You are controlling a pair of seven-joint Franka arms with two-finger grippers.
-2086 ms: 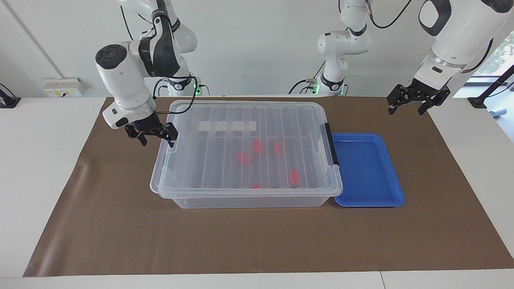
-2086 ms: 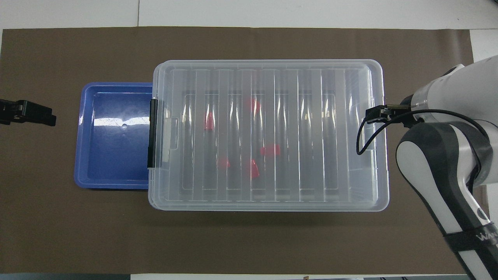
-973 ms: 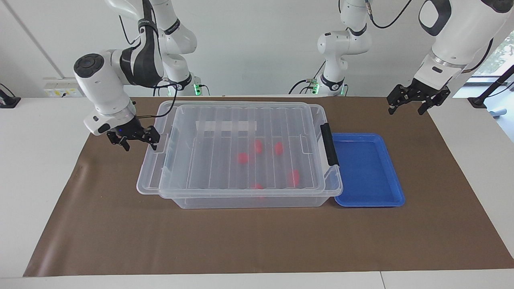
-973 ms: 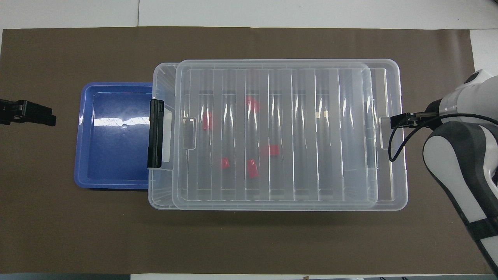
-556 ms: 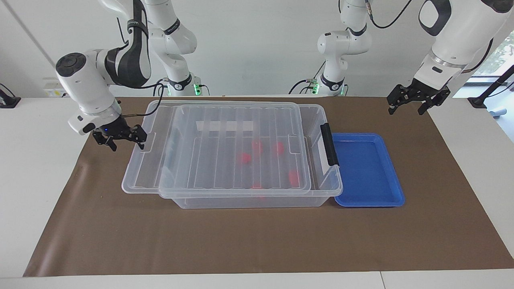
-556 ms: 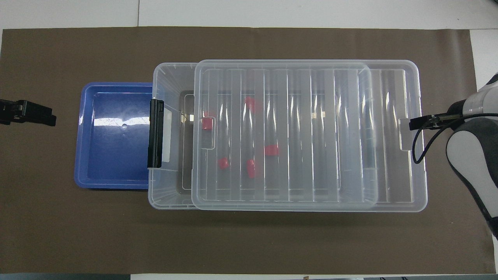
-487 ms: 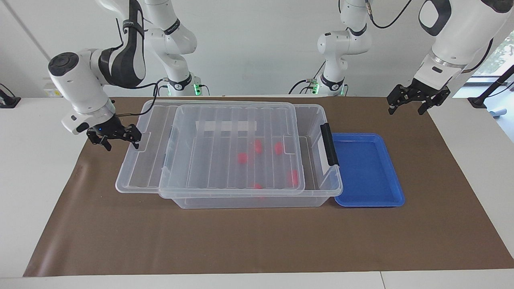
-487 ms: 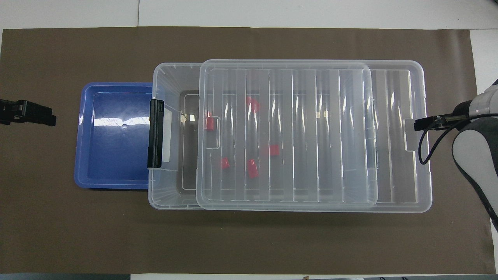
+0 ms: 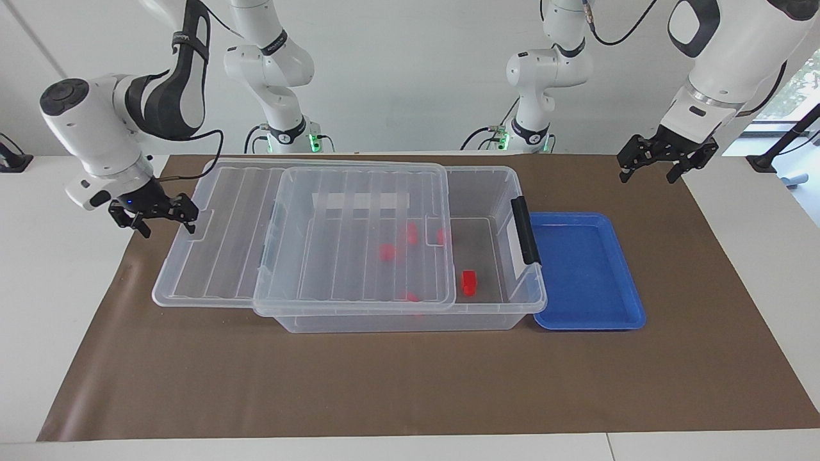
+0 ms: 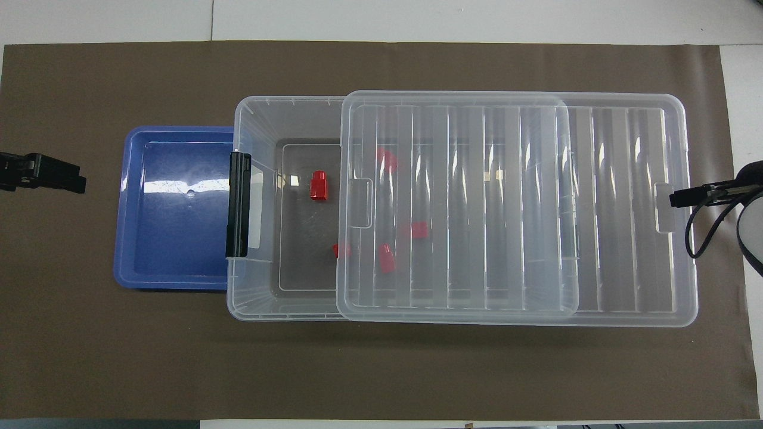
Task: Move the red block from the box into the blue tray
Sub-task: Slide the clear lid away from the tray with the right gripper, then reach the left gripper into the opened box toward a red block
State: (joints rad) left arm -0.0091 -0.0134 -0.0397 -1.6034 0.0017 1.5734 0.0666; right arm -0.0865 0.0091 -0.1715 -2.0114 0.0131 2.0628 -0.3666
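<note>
My right gripper point(image 9: 154, 218) is at the end edge of the lid point(image 9: 224, 237), at the right arm's end of the table. Its jaws stand wide; one finger touches the lid's edge tab, but whether it grips the tab I cannot tell. The lid lies partly slid off the box point(image 9: 500, 307), overhanging it toward the right arm's end and leaving the box open at the end nearest the tray point(image 9: 586, 269).

One red block point(image 9: 469, 282) lies uncovered on the box floor, near the black latch point(image 9: 525, 238). Four more blocks point(image 10: 386, 258) show through the lid; one of them sits half under its edge.

The tray sits just beside the box's latch end, on the brown mat point(image 9: 410, 384).

My left gripper point(image 9: 666, 160) waits with jaws open, holding nothing, raised over the mat's short edge near the tray.
</note>
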